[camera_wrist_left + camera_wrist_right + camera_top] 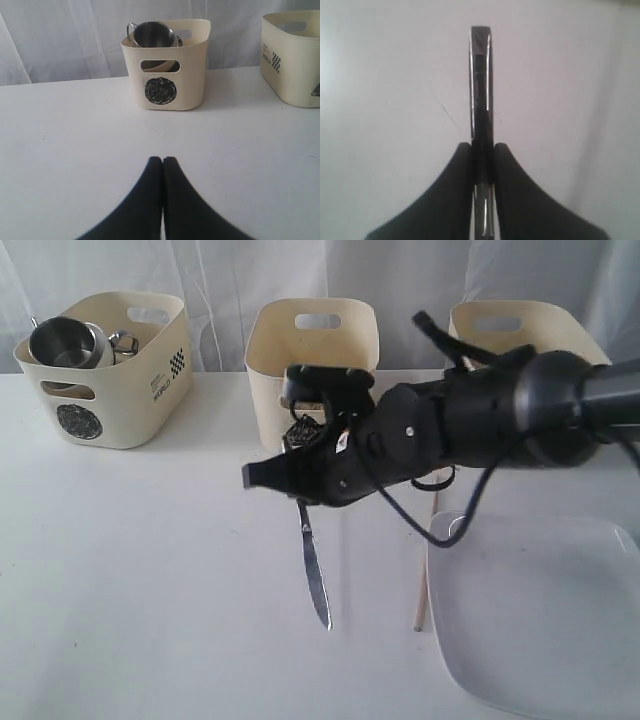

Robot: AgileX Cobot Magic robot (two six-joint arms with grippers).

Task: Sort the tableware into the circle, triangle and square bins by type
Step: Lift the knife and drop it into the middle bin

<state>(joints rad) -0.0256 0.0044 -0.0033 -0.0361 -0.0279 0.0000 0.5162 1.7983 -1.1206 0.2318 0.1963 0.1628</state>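
My right gripper has reached across to the middle of the table and is shut on the handle of the steel knife. The blade points toward the table's front edge. In the right wrist view the knife runs straight out between the fingers of that gripper. The left gripper is shut and empty, high over bare table, facing the circle bin. That bin stands at the back left and holds a steel mug. The white square plate lies at the front right.
Two more cream bins stand at the back, one in the middle and one on the right; the arm hides their marks. A wooden chopstick lies beside the plate's left edge. The right arm spans the table's middle.
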